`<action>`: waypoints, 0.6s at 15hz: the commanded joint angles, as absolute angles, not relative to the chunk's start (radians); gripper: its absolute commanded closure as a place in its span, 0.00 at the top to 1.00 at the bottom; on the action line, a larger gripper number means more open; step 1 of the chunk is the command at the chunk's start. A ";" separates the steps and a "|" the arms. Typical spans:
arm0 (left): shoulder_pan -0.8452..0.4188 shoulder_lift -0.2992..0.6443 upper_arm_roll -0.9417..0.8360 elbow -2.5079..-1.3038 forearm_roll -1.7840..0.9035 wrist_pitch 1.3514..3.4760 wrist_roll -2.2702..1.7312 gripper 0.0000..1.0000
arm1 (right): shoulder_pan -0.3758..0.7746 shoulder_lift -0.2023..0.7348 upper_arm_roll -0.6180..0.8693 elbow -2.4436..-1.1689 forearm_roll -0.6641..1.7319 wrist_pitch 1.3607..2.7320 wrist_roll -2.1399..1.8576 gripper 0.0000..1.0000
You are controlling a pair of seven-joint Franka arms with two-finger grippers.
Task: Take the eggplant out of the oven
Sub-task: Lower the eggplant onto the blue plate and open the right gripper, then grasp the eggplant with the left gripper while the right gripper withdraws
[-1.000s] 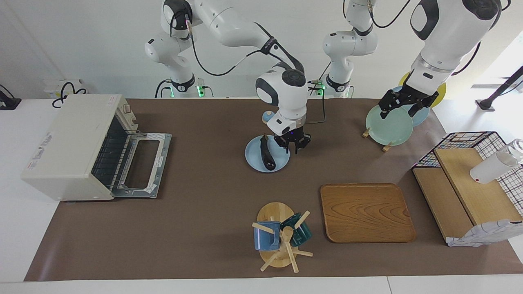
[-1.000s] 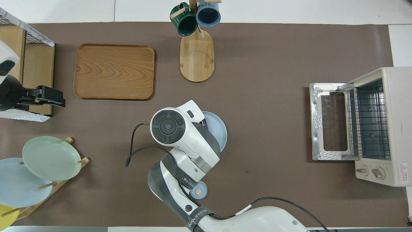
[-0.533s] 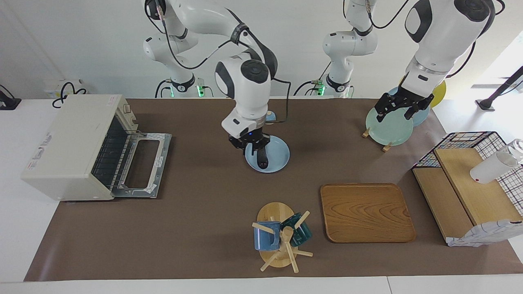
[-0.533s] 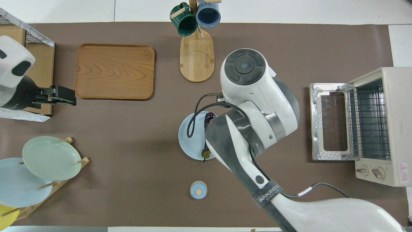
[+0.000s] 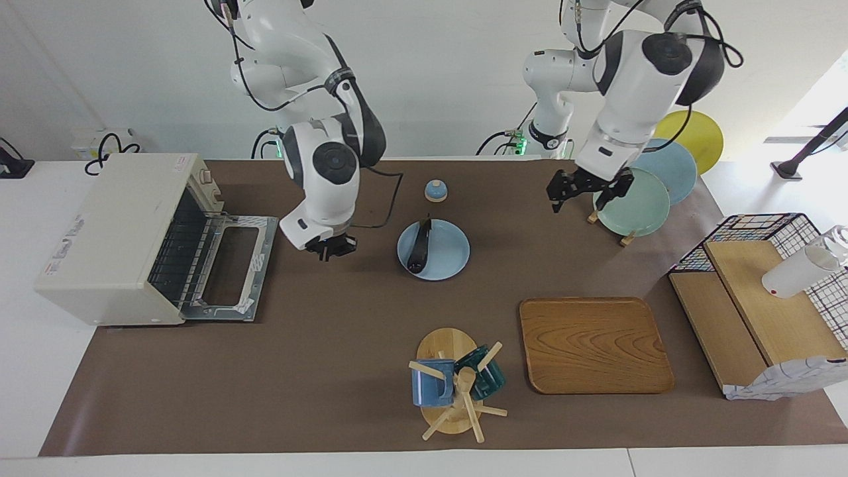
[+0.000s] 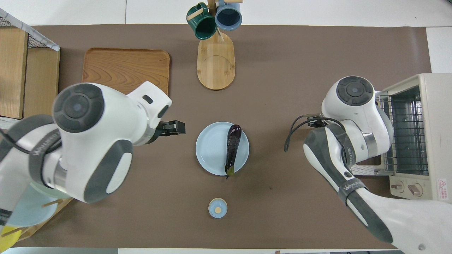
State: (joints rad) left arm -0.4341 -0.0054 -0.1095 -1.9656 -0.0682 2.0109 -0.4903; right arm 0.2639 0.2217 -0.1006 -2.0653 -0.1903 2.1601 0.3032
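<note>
Your right gripper [image 5: 331, 249] has left the eggplant [image 5: 419, 247], now on the blue plate [image 5: 449, 264] mid-worktop, outside the open oven [image 5: 119, 232]; its fingers look together. Left gripper [image 5: 586, 191], spread, nears: it could nudge the plate.

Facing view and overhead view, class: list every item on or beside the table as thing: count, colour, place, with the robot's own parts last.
eggplant: 1, dark purple, lying on the blue plate.
blue plate: 1, pale blue, mid-table.
oven: 1, cream, right arm's end, door open, rack bare.
small lid: 1, blue with a wooden knob, nearer the robots than the blue plate.
wooden tray: 1, brown, farther from the robots than the blue plate.
mug tree: 1, wood, beside the wooden tray, holding 1 blue and 1 green mug.
plate rack: 1, wood, left arm's end, holding green, blue and yellow plates.
wire shelf: 1, black wire with wood boards, left arm's end.
right hand: over the mat between oven and blue plate.
left hand: over the mat between plate rack and blue plate.
</note>
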 commanded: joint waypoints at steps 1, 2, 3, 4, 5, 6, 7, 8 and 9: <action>-0.558 0.037 -0.092 -2.029 -0.103 2.170 -0.570 1.00 | 0.213 0.170 -0.084 -2.144 -0.216 2.224 0.252 0.00; -0.608 0.072 -0.092 -2.040 -0.103 2.236 -0.601 1.00 | 0.201 0.170 -0.084 -2.164 -0.216 2.262 0.249 0.00; -0.644 0.106 -0.092 -2.043 -0.103 2.303 -0.621 1.00 | 0.193 0.169 -0.084 -2.174 -0.216 2.275 0.247 0.00; -0.661 0.135 -0.092 -2.043 -0.103 2.348 -0.633 1.00 | 0.190 0.169 -0.084 -2.175 -0.216 2.276 0.245 0.00; -0.679 0.162 -0.092 -2.040 -0.103 2.380 -0.644 1.00 | 0.177 0.170 -0.084 -2.178 -0.216 2.278 0.239 0.00; -0.702 0.194 -0.092 -2.039 -0.103 2.420 -0.646 1.00 | 0.166 0.170 -0.084 -2.177 -0.218 2.279 0.230 0.00; -0.724 0.236 -0.091 -2.037 -0.103 2.475 -0.647 1.00 | 0.164 0.170 -0.084 -2.177 -0.218 2.281 0.219 0.00; -0.739 0.274 -0.089 -2.034 -0.103 2.521 -0.659 1.00 | 0.163 0.170 -0.084 -2.177 -0.221 2.289 0.213 0.00; -0.755 0.303 -0.087 -2.033 -0.103 2.548 -0.672 1.00 | 0.164 0.172 -0.086 -2.177 -0.224 2.287 0.204 0.00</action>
